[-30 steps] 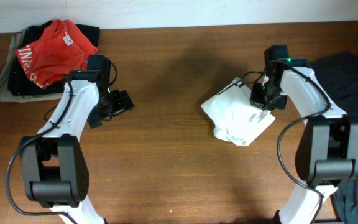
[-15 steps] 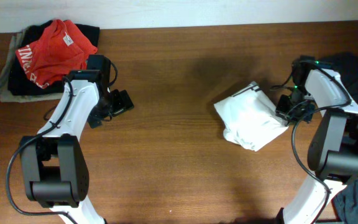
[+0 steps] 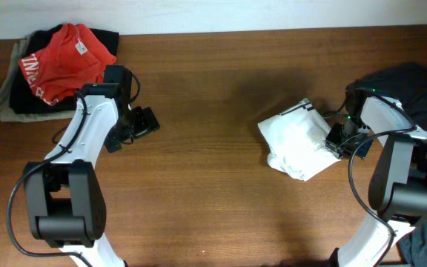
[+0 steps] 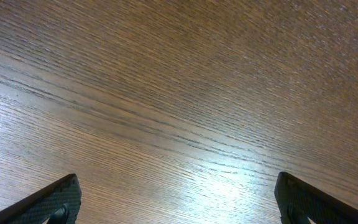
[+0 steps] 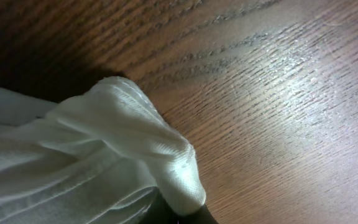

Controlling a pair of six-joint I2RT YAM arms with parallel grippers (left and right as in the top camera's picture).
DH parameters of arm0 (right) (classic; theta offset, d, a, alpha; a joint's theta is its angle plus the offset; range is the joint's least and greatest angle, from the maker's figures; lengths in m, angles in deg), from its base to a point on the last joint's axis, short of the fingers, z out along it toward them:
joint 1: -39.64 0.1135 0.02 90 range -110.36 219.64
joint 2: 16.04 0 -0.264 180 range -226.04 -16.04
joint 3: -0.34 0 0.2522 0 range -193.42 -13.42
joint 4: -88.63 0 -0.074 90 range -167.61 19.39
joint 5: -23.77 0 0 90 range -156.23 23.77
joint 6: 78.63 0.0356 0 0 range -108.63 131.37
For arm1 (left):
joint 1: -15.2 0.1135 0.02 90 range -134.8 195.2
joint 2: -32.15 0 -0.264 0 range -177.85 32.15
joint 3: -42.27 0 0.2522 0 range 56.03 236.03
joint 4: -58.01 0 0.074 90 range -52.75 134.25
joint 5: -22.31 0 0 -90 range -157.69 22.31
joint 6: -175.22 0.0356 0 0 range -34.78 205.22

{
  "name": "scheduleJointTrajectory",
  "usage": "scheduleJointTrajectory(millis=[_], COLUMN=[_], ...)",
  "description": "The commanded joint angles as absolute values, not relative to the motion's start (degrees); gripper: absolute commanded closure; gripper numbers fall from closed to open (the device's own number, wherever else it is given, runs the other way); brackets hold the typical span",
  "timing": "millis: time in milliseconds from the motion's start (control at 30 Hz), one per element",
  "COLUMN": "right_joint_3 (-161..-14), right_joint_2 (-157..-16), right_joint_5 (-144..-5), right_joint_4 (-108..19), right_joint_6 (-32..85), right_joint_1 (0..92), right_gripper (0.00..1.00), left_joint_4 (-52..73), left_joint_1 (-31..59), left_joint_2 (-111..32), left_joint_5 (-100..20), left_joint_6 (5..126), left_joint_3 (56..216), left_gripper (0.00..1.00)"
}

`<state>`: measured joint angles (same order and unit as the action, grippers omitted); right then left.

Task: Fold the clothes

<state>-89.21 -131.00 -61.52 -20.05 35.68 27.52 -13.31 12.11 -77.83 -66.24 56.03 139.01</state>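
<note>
Right gripper [image 3: 337, 141]: jaws are together, clamped on a thin bit of cloth at the edge of the white T-shirt [image 3: 299, 139]. The right wrist view confirms it, with a rolled hem of the white cloth [image 5: 123, 143] running down into the pinch at the bottom of the picture. The rest of the shirt spreads away from these jaws toward the middle of the wooden table [image 3: 213, 193], resting on the wood. Left gripper [image 3: 136, 124]: jaws are wide apart with nothing between them. The left wrist view shows only bare grain beneath, with one fingertip [image 4: 51, 200] at each lower corner. The shirt lies well apart from these jaws, across the table. As for progress, the shirt is folded into a compact, roughly rectangular bundle with mostly straight edges and loose creases. It has a flat top panel and fairly squared corners, but no aligned sleeves that I can make out. I judge the fold unfinished: a late stage, with folds already laid and edges that still need tidying. I cannot tell how many layers the bundle holds. Beyond my left jaws, a red garment with white lettering [image 3: 65, 59] sits on a dark pile. A black T-shirt [image 3: 410, 85] lies just behind my right jaws. Neither is in hand.
</note>
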Motion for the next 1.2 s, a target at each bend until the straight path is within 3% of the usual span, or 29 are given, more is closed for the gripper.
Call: scheduleJointTrajectory(millis=[0, 67, 133, 167, 200, 333, 600, 733, 833, 967, 1167], right_joint_3=[-89.01, -91.46, -94.71, -96.53, -98.28, -102.38, -99.85, -93.38, -88.48, -82.56, -77.29], right_joint_2=[-130.19, -127.65, -125.07, -124.03, -123.11, -121.75, -121.80, -121.84, -121.95, -122.21, -122.21], right_joint_5=[-61.50, -60.51, -59.47, -59.05, -58.85, -59.20, -71.36, -71.99, -72.01, -71.97, -71.57], right_joint_4=[-17.86, -15.24, -11.87, -9.99, -8.11, -2.85, -1.84, -8.75, -14.17, -19.13, -22.01], right_joint_6=[37.60, 37.60, 37.58, 37.56, 37.50, 34.44, 25.12, 25.65, 28.36, 29.87, 29.87], right_joint_1=[27.48, 27.50, 27.50, 27.50, 27.50, 27.79, 31.31, 34.80, 35.50, 35.50, 35.39], right_gripper=[0.96, 0.94, 0.80, 0.55, 0.42, 0.39, 0.41, 0.45, 0.57, 0.85, 0.95], left_joint_4=[-13.22, -13.22, -13.22, -13.22, -13.22, -13.22, -13.20, -13.18, -13.24, -13.24, -13.22], left_joint_1=[12.22, 12.22, 12.22, 12.22, 12.22, 12.22, 12.19, 12.22, 12.19, 12.19, 12.22], left_joint_2=[-77.24, -77.24, -77.24, -77.24, -77.24, -77.24, -77.24, -77.24, -77.24, -77.24, -77.24], left_joint_5=[-66.48, -66.48, -66.48, -66.48, -66.48, -66.46, -66.46, -66.46, -66.46, -66.46, -66.46], left_joint_6=[56.40, 56.40, 56.40, 56.40, 56.40, 56.40, 56.38, 56.38, 56.38, 56.40, 56.40], left_joint_3=[138.57, 138.57, 138.57, 138.57, 138.57, 138.57, 138.57, 138.57, 138.57, 138.57, 138.57], left_gripper=[0.01, 0.01, 0.01, 0.01, 0.01, 0.01, 0.01, 0.01, 0.01, 0.01, 0.01])
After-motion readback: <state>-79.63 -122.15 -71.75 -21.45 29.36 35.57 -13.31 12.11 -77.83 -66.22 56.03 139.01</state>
